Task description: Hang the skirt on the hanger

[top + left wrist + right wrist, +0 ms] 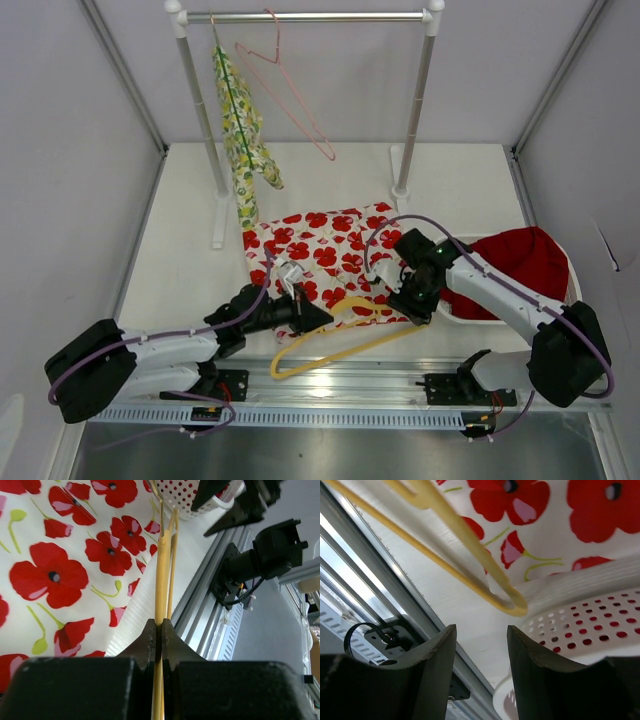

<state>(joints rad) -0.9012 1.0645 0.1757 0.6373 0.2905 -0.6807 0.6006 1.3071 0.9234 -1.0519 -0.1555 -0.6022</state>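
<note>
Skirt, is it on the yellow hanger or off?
Off. The skirt lies spread on the table; the yellow hanger is held above its near edge, in the left gripper.

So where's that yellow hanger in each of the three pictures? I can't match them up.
Top external: the yellow hanger lies low in the centre, its hook end over the skirt's near edge.
Left wrist: it is a yellow rod running up the middle, pinched in the left gripper.
Right wrist: it slants from upper left to centre, above the open right gripper.
Shared landmark: the red-poppy skirt, beside the hanger in every view.
</note>
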